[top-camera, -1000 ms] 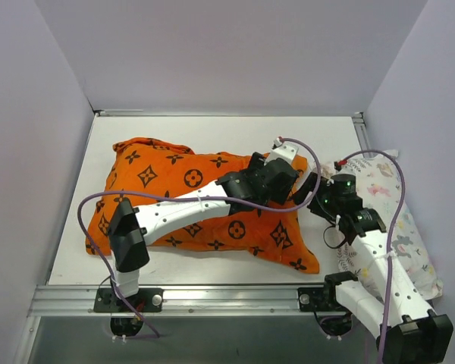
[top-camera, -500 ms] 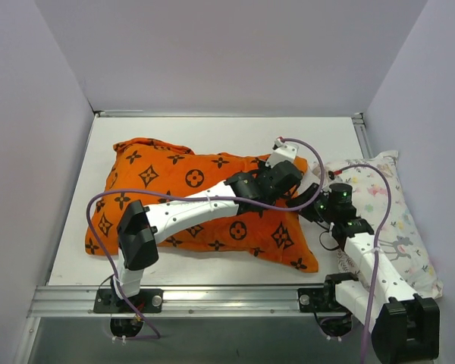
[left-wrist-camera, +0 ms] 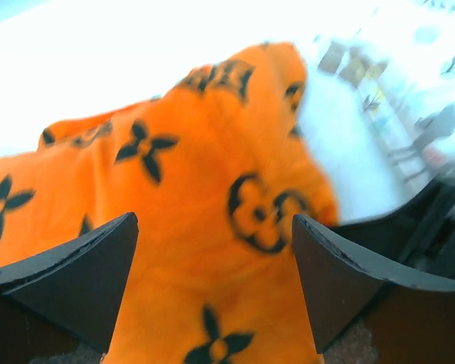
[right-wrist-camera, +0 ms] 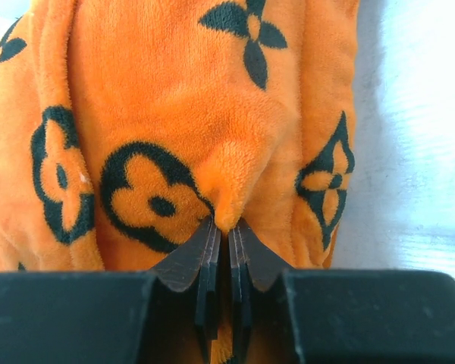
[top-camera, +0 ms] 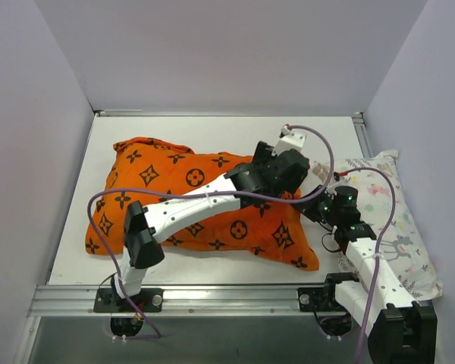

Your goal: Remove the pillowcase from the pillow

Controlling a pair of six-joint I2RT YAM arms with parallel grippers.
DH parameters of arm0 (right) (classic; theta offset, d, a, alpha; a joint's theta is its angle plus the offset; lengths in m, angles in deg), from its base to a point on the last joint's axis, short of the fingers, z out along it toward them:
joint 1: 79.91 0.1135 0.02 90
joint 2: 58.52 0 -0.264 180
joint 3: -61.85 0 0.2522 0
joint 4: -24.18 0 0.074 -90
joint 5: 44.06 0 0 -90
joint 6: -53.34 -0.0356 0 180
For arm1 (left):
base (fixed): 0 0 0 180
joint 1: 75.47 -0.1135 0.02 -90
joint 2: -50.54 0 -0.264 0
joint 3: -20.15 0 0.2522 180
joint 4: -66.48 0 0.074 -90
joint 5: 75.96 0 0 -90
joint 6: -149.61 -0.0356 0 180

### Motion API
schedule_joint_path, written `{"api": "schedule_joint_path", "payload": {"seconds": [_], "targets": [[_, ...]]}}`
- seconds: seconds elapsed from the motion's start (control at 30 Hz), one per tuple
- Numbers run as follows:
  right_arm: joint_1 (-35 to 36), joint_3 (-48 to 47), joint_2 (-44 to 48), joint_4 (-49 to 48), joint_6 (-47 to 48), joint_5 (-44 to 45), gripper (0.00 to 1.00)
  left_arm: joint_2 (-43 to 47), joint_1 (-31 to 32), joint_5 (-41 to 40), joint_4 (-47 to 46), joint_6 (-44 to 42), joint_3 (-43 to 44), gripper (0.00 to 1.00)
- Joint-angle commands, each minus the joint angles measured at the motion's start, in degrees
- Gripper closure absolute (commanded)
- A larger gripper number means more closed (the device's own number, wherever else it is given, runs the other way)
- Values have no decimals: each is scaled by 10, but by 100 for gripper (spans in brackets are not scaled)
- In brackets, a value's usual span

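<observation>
Your white worktop (top-camera: 212, 129) is carrying the pillowcase (top-camera: 167, 178) beside a printed pillow (top-camera: 418, 244); your right pincer (right-wrist-camera: 221, 227) is pinching the pillowcase, your left pincer (left-wrist-camera: 212, 224) gaping.

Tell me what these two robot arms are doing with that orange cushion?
They are working to strip the orange pillowcase off its pillow. The right gripper is shut, pinching a small fold of fabric near the case's right end. The left gripper is open over the case, gripping nothing. The case looks fully stuffed, so the pillow is not out yet.
</observation>
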Motion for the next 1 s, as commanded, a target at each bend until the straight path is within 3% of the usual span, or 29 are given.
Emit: {"api": "schedule_joint_path", "payload": {"seconds": [0.0, 0.1, 0.33, 0.43, 0.47, 0.6, 0.7, 0.97], "targets": [[-5, 9, 18, 1, 1, 2, 100, -81, 6, -20, 63, 12, 111, 9], [-5, 10, 25, 3, -1, 2, 100, -128, 3, -28, 100, 23, 143, 8], [-5, 3, 23, 11, 5, 13, 100, -134, 2, -24, 107, 37, 124, 11], [-4, 4, 14, 16, 10, 27, 100, -110, -5, -44, 120, 48, 99, 30], [-5, 4, 13, 20, 11, 31, 100, -92, -6, -49, 124, 50, 81, 47], [-5, 4, 8, 30, 18, 56, 100, -38, -15, -71, 128, 61, 29, 82], [-5, 1, 3, 36, 22, 75, 100, 8, -24, -76, 128, 70, -27, 96], [-20, -20, -22, 58, 26, 106, 100, 179, -65, -76, 127, 123, -211, 100]]}}
